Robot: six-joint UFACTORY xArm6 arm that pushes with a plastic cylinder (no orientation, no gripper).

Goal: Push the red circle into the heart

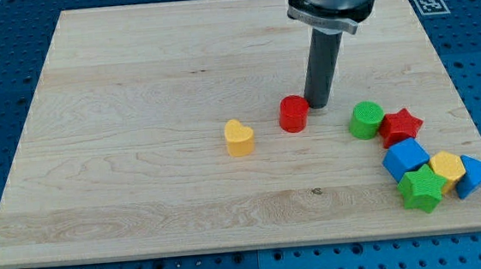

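My tip [317,104], a plain rod with nothing to spread or pinch, touches the red circle [293,113] on its right, upper side. Red circle mid-board, nearer the right edge. Yellow heart [239,138] just left of it, apart. Other blocks clustered toward the bottom right corner.
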